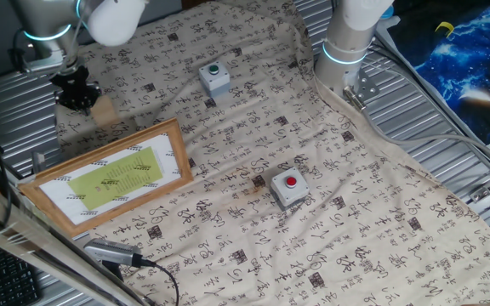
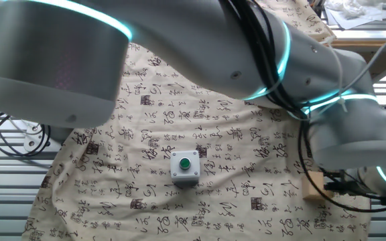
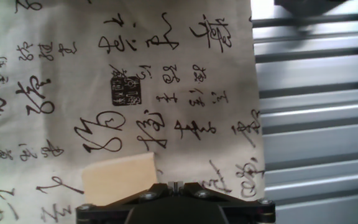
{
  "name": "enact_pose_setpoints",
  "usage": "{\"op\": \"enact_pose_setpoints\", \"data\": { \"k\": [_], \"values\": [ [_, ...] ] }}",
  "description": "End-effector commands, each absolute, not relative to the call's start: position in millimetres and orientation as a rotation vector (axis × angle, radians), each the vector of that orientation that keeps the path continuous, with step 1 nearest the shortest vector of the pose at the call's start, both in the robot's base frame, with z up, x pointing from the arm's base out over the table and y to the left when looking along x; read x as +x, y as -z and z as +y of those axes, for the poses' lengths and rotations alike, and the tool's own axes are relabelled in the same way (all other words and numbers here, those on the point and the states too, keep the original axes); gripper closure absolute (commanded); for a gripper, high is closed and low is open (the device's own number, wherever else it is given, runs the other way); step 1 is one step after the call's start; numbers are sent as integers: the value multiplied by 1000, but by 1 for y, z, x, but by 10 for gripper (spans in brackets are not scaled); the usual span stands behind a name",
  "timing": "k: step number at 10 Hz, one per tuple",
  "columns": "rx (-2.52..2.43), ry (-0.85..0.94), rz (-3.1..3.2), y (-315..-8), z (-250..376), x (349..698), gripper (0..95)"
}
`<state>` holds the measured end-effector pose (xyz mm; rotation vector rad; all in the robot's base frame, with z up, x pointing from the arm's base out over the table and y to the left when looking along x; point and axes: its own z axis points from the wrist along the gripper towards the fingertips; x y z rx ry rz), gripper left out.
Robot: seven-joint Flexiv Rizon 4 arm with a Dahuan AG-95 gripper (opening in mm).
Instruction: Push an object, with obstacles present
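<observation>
The light-tan wooden block (image 1: 103,110) lies on the printed cloth at the far left, near the cloth's edge. It also shows in the other fixed view (image 2: 311,186) and in the hand view (image 3: 118,179). My gripper (image 1: 76,92) is shut and empty, low over the cloth, right beside the block; in the hand view the gripper (image 3: 174,185) has its fingertips together at the block's right corner. The grey box with the green button (image 1: 215,77) stands at the back middle. The grey box with the red button (image 1: 289,187) stands in the middle. The wood-framed yellow-green picture (image 1: 113,174) lies just in front of the block.
The cloth ends close to the block, and ribbed metal table (image 3: 316,112) lies beyond its edge. A second arm's white base (image 1: 347,42) stands at the back right. A grey tool with a black cable (image 1: 113,252) lies at the front left.
</observation>
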<state>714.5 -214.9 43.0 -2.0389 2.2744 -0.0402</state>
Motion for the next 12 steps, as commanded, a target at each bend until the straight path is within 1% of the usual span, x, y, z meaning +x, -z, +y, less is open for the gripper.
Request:
{"op": "enact_pose_setpoints", "data": {
  "k": [1, 6, 12],
  "values": [
    [-2011, 33, 2297, -45, -217, 705, 950],
    [-1948, 10, 2329, -44, -218, 684, 950],
    [-1887, 25, 2377, -40, -209, 658, 950]
  ]
}}
